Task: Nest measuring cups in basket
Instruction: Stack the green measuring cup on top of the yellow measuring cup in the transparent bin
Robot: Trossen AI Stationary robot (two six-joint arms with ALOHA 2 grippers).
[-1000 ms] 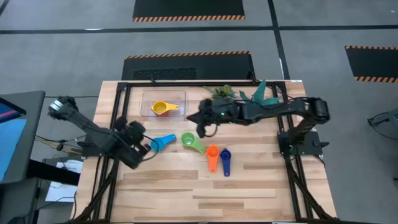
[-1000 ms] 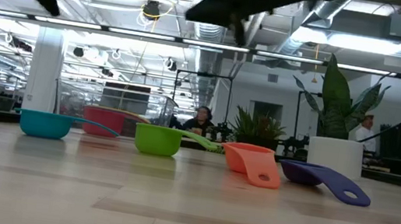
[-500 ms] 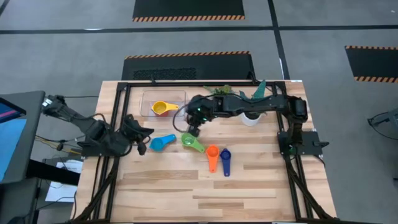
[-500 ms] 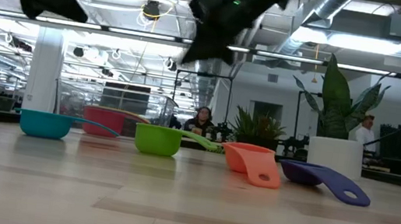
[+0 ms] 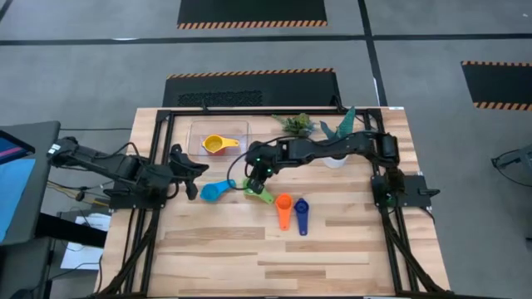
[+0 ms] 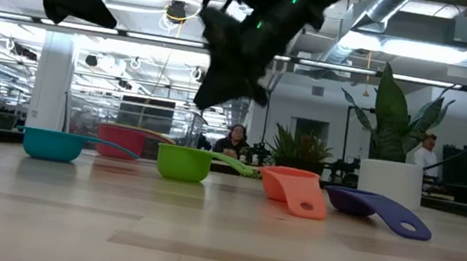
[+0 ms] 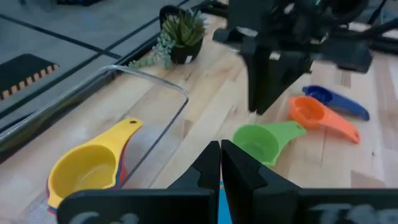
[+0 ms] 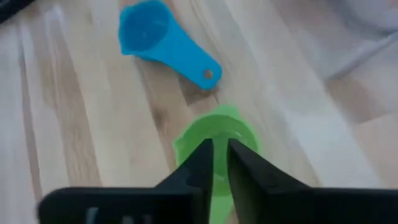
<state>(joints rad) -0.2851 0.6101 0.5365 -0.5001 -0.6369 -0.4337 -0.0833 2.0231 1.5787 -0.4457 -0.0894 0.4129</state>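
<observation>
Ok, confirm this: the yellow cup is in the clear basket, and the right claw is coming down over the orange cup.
One thing is off: the right claw is over the green cup, not the orange cup. The right wrist view shows green directly below its fingers, and the high view agrees. The yellow cup is indeed in the clear basket.
</observation>
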